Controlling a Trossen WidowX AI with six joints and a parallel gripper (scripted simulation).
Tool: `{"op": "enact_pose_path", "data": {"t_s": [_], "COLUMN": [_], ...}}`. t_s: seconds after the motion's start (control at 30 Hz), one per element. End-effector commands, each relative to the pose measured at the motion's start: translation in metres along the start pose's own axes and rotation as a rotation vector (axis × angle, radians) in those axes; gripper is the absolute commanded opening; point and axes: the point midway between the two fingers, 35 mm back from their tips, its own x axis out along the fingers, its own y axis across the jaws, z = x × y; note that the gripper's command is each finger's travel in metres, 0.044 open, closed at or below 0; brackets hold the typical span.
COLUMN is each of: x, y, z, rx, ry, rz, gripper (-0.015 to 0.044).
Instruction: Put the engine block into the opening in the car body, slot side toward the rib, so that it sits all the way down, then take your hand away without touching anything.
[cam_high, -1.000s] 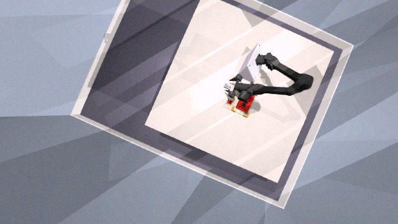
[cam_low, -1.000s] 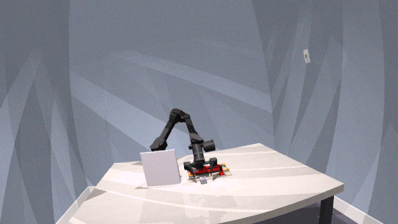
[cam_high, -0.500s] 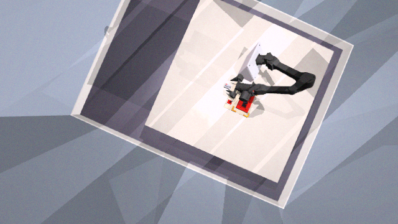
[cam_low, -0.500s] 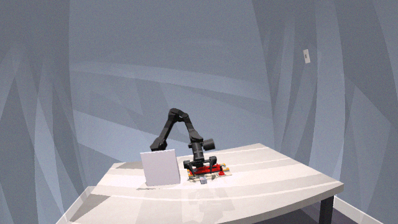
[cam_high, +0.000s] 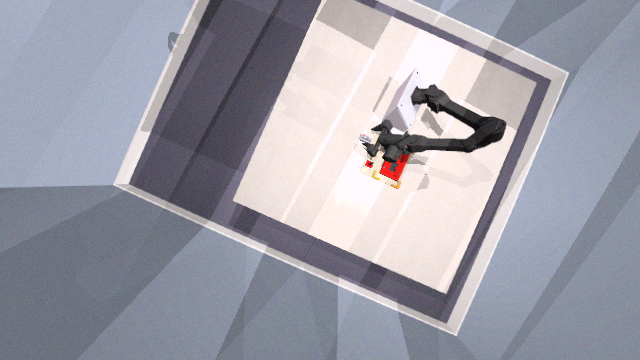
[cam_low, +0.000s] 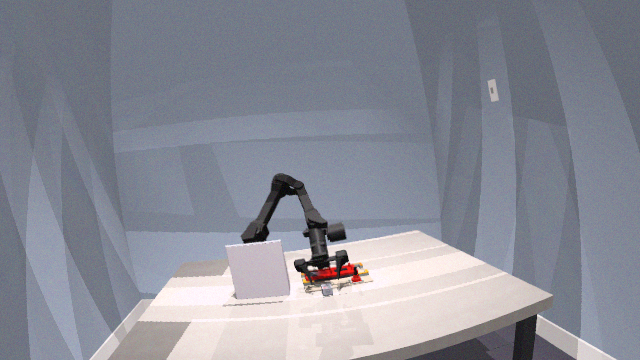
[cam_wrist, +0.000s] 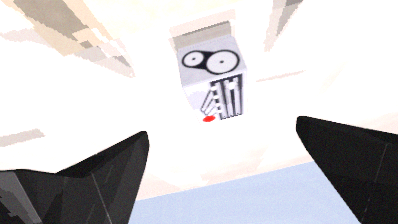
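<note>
The engine block (cam_high: 365, 138) (cam_low: 327, 289) (cam_wrist: 214, 62) is a small light grey block with two printed pulley circles on one face and dark pipes and a red spot on another. It shows by the edge of the cream-and-red car body (cam_high: 392, 172) (cam_low: 330, 273). My gripper (cam_high: 368, 137) (cam_low: 324, 279) (cam_wrist: 222, 130) is open and empty. Its fingertips are well apart, one to each side of the block in the wrist view, and they do not touch it there. I cannot tell whether the block is in the opening, or at what depth. The slot side and the rib cannot be made out.
A white panel (cam_high: 402, 107) (cam_low: 257, 270) stands upright close beside the gripper and the car body. A small red part (cam_high: 369, 163) (cam_low: 356, 277) stands on the car body at the side away from the panel. Yellow corner pieces (cam_high: 398, 185) mark the body's far end.
</note>
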Motion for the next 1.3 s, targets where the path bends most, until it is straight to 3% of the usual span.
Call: {"op": "enact_pose_path", "data": {"t_s": [0.0,1.27], "x": [0.001,0.005], "y": [-0.001,0.001], "z": [-0.001,-0.014], "rx": [0.131,1.371], "ry": [-0.028,-0.155], "rz": [0.018,0.327], "gripper": [0.044,0.044]}}
